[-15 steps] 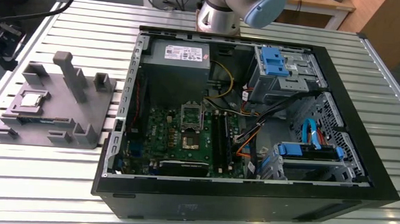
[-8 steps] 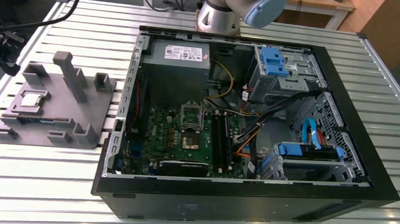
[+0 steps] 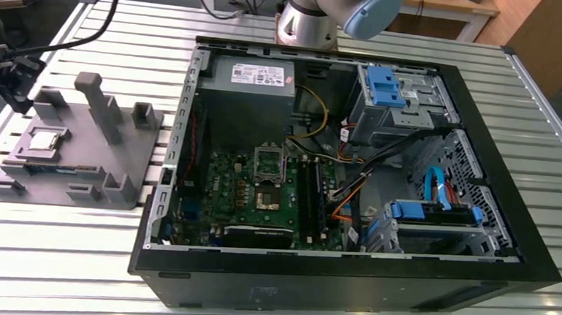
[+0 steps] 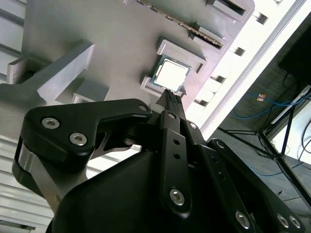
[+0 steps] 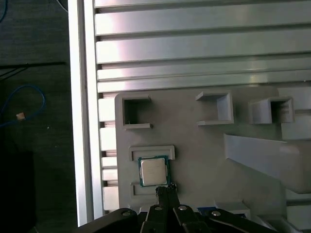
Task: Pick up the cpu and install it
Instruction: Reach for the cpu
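Note:
The cpu (image 3: 45,140) is a small square chip with a shiny silver top. It lies flat in a shallow recess of the grey holder block (image 3: 140,149) at the exterior view's left. In both wrist views the cpu (image 4: 171,74) (image 5: 153,171) sits just beyond my fingertips, apart from them. My gripper (image 3: 18,91) hovers above the block's far edge. Its two dark fingers are pressed together, shut on nothing (image 4: 172,98) (image 5: 165,190). The dark square socket (image 3: 267,198) on the green motherboard stands uncovered, with its metal frame (image 3: 269,161) swung up.
The open computer case (image 3: 352,279) lies on the slatted aluminium table (image 3: 51,246), with the grey power supply (image 3: 248,79), blue drive cages (image 3: 393,87) and loose cables inside. Tall grey posts (image 3: 97,102) rise from the holder block near the cpu. The table edge (image 5: 80,121) runs close by.

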